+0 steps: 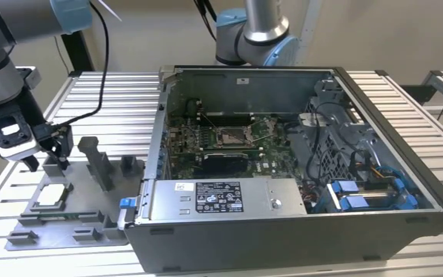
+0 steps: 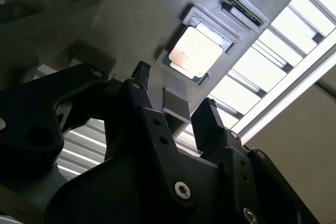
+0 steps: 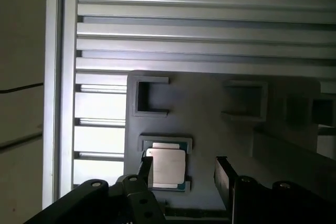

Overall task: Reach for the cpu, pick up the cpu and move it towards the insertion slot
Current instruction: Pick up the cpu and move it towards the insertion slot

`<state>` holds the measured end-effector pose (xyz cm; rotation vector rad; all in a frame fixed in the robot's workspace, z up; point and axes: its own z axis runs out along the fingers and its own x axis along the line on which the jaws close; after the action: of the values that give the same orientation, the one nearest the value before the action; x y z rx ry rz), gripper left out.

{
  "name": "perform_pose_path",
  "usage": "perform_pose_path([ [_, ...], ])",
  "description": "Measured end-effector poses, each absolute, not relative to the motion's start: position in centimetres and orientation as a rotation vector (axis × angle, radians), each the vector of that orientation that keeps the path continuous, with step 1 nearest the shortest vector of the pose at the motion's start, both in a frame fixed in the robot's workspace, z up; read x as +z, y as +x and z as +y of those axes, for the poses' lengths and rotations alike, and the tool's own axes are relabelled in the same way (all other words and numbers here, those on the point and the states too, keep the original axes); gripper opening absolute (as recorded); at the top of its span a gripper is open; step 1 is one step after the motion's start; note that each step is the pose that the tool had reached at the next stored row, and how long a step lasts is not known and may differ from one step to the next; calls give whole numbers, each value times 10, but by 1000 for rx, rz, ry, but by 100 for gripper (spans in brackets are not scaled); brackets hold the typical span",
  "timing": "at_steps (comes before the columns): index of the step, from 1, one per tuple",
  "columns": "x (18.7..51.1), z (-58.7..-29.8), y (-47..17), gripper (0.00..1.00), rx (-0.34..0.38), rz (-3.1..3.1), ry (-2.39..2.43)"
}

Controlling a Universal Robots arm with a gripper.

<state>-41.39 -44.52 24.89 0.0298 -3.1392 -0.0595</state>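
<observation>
The cpu [image 1: 52,196] is a small silvery square chip lying flat in a recess of the grey fixture plate [image 1: 60,234], at the exterior view's left. My gripper [image 1: 46,161] hangs just above and behind it, open and holding nothing. In both wrist views the cpu [image 2: 195,52] [image 3: 167,167] lies beyond the dark fingertips, apart from them. The gripper [image 2: 173,95] [image 3: 184,174] has its jaws spread wide. The insertion slot [image 1: 232,137] is a shiny square frame on the green board inside the open computer case [image 1: 406,173], well to the right.
Upright grey fixture blocks [image 1: 98,164] stand beside my gripper on the plate. A silver power supply box [image 1: 221,199] fills the case's near side. A second arm [image 1: 252,34] stands behind the case. Slatted aluminium table [image 1: 113,104] lies all around.
</observation>
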Motion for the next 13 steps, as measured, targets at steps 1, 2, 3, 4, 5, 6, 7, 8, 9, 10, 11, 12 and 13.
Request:
perform_pose_path([
  [1, 247, -445, -414, 100, -59, -3139, 30],
  [2, 246, -445, -414, 100, -59, -3139, 30],
  [3, 244, -445, -415, 100, -59, -3139, 30],
  [4, 243, -446, -415, 100, -60, -3139, 30],
  [5, 241, -446, -415, 100, -59, -3139, 30],
  [6, 240, -446, -415, 100, -60, -3139, 30],
  [7, 238, -446, -415, 100, -59, -3139, 30],
  [8, 237, -446, -416, 100, -59, -3139, 30],
  [9, 235, -446, -416, 100, -60, -3139, 30],
  [10, 234, -446, -416, 100, -59, -3139, 30],
  [11, 232, -446, -416, 100, -59, -3139, 30],
  [12, 231, -446, -416, 100, -59, -3139, 30],
  [13, 229, -446, -417, 100, -59, -3139, 30],
])
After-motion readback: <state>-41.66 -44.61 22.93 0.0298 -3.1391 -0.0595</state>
